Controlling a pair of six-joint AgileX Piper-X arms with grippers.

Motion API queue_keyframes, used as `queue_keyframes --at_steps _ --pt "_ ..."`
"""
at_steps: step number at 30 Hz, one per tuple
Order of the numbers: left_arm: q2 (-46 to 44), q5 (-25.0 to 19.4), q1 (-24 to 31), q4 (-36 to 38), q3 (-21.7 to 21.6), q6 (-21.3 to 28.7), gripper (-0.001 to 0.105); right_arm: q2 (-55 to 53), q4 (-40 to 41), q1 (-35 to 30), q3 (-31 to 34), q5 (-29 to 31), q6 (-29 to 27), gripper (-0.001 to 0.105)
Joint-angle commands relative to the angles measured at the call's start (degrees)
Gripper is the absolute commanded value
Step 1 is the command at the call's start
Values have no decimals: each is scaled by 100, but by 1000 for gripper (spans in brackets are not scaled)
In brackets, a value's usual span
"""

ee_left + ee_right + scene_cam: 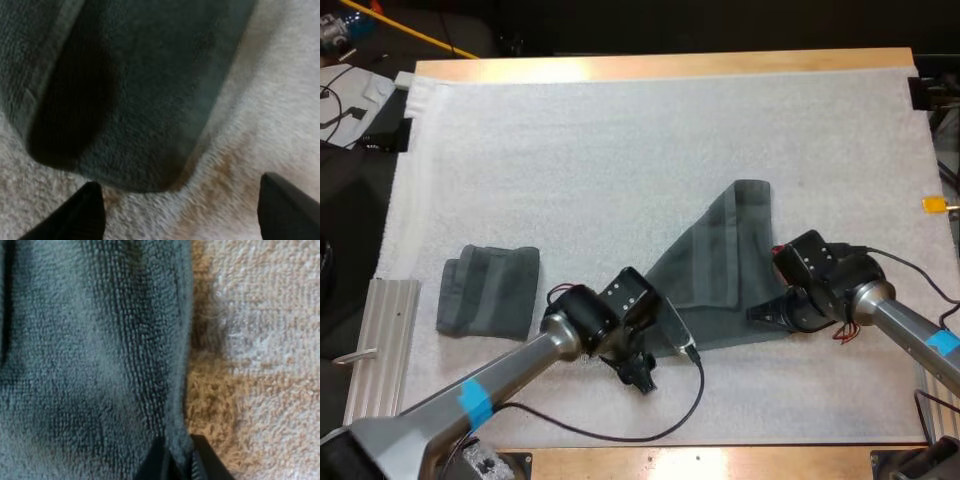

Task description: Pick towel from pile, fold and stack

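A dark grey-green towel point(720, 275) lies partly folded on the white mat point(620, 150), narrowing toward its far end. My left gripper point(658, 312) hovers at the towel's near left corner point(145, 170), open, its fingers point(90, 212) standing apart on either side of the corner and clear of the cloth. At the near right corner my right gripper point(767, 314) is shut on the towel's edge point(177, 390), which runs down between its pinched fingers point(157, 462). A folded towel point(490, 290) rests on the mat to the left.
A ribbed metal plate point(385, 345) sits at the table's near left edge beside the folded towel. The far end of the mat is bare. Cables and clutter lie beyond the table's far left corner.
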Motion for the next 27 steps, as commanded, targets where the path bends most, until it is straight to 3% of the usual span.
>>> queue_keyframes --at_steps 1,12,20,27 --pt "344 -249 51 -133 -6 -28 61 -59 80 -20 -20 19 -36 1" --pt "972 -134 49 -303 -9 8 59 -56 75 0 -8 -30 -5 0" --pt "1004 -150 36 -251 3 -6 16 -72 55 -3 -18 -33 7 0" --pt "962 -125 51 -117 -93 -32 8 -66 77 6 -17 -35 34 0"
